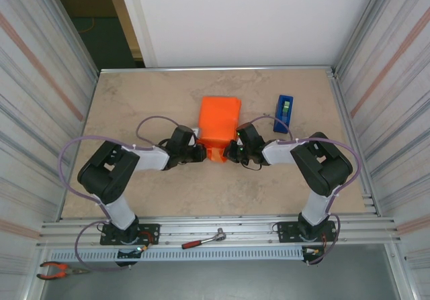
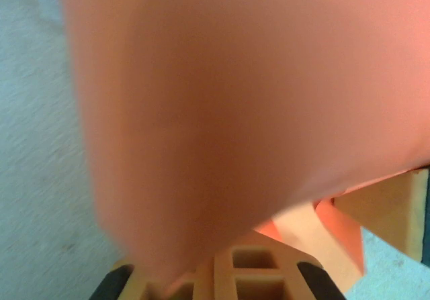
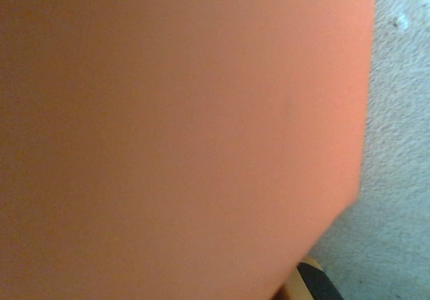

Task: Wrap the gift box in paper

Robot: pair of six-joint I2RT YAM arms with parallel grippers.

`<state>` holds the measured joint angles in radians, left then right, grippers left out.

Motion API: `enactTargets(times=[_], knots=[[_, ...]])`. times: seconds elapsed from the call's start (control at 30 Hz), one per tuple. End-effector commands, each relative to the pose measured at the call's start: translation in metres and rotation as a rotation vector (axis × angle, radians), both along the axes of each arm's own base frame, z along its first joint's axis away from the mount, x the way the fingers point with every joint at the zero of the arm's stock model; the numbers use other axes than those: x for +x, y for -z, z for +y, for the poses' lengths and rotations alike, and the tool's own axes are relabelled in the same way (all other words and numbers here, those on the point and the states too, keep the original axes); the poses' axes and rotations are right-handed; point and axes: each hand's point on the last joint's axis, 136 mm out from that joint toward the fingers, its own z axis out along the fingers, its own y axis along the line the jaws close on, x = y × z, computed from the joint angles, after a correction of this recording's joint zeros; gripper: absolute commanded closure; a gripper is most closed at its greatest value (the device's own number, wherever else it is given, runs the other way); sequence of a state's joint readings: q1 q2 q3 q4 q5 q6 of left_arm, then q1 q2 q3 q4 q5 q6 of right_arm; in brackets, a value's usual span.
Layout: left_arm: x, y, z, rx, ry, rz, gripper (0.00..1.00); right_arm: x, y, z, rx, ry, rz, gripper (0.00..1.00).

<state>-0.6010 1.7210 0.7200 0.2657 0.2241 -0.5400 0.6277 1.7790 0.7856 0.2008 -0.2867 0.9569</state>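
While the left tool (image 1: pixel 203 154) and the right tool (image 1: pixel 235 154) are both shut, one at each side of the near end of the paper (image 1: pixel 218 119), the box lies wrapped inside it in the middle of the table (image 1: pixel 134 98). Its long way points far, as near one arm as the other.

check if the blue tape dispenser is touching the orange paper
Apart. The top external view shows a strip of bare table between the blue tape dispenser and the orange paper.
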Motion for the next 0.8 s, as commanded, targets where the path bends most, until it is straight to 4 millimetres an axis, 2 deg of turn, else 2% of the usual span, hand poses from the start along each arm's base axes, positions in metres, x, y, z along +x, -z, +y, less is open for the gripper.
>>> enactTargets(times=[0.0, 0.27, 0.47, 0.63, 0.77], knots=[[0.001, -0.004, -0.007, 0.000, -0.001, -0.018, 1.00, -0.025, 0.040, -0.026, -0.135, -0.006, 0.116, 1.00], [-0.010, -0.022, 0.008, 0.025, -0.008, -0.057, 1.00, -0.024, 0.035, -0.025, -0.128, -0.006, 0.107, 1.00], [-0.007, -0.029, -0.007, -0.018, 0.029, -0.080, 1.00, -0.024, 0.036, -0.024, -0.128, -0.007, 0.110, 1.00], [-0.015, -0.017, -0.026, -0.012, 0.086, -0.071, 1.00, -0.022, 0.032, -0.023, -0.123, -0.007, 0.103, 1.00], [-0.025, 0.006, -0.028, 0.030, 0.099, -0.032, 1.00, -0.020, 0.018, -0.019, -0.101, -0.025, 0.086, 1.00]])
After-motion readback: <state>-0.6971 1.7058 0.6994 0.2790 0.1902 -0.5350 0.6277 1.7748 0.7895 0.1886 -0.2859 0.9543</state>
